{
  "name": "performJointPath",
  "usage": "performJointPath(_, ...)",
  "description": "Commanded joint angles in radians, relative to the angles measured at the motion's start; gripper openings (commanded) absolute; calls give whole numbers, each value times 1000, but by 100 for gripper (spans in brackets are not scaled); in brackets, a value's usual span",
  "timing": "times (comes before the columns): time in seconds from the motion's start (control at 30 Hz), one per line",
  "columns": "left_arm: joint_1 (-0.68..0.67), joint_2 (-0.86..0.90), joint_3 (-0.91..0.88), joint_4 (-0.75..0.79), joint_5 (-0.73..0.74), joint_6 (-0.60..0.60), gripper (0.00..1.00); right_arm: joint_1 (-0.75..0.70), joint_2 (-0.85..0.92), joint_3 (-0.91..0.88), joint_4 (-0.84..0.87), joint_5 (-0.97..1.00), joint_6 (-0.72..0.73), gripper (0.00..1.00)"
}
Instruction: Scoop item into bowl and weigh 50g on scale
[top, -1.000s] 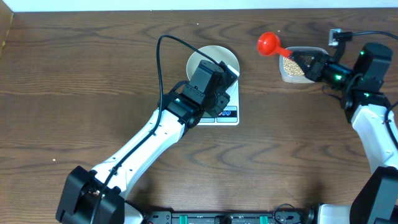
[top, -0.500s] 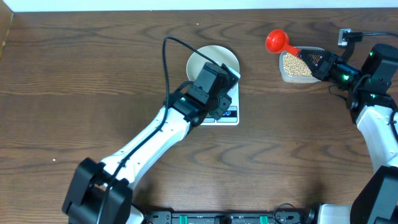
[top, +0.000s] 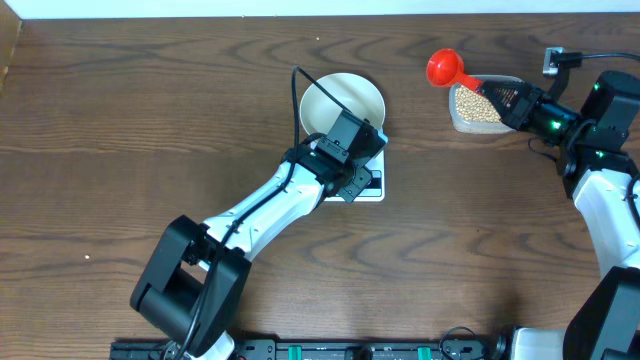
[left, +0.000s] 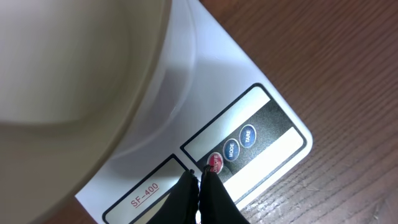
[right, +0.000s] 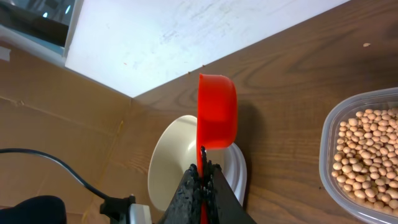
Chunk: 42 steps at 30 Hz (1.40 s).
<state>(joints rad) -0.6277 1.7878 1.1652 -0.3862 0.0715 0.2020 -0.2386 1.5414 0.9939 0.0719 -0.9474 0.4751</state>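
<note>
The white bowl (top: 342, 98) stands on the white scale (top: 377, 190), and no beans show inside it. My left gripper (top: 357, 180) is shut, with its tips on the scale's front panel. In the left wrist view these tips (left: 199, 177) rest beside the red button (left: 215, 164), with the bowl (left: 62, 62) at upper left. My right gripper (top: 503, 97) is shut on the handle of a red scoop (top: 443, 68), held just left of the clear tub of beans (top: 478, 108). The right wrist view shows the scoop (right: 216, 112) past the shut gripper (right: 203, 169), and the beans (right: 367, 149) at right.
Two blue buttons (left: 239, 143) marked Mode and Tare sit next to the red one. Bare wooden table lies between the scale and the tub. A cable (top: 320, 95) from the left arm arcs over the bowl. A white wall edge (right: 186, 31) runs along the back.
The left arm swung right and its shut tips moved down onto the scale's button panel. The right gripper shifted the scoop slightly right and back, then held still.
</note>
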Motion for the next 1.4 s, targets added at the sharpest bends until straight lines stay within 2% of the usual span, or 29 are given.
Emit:
performJointPath(0.0,0,6,-3,-1,-12,14,7,-6,-12,12,-3,-17,6,1)
performJointPath(0.37,0,23,-5,3,-12,14,7,-6,-12,12,-25,-18,-6,1)
performJointPath(0.87,0,142,-5,26,-8,14,7,-6,-12,12,-62,-17,-35,1)
performJointPath(1.37,0,66,-3,55,-9,26,7,-6,-12,12,-62,-17,-35,1)
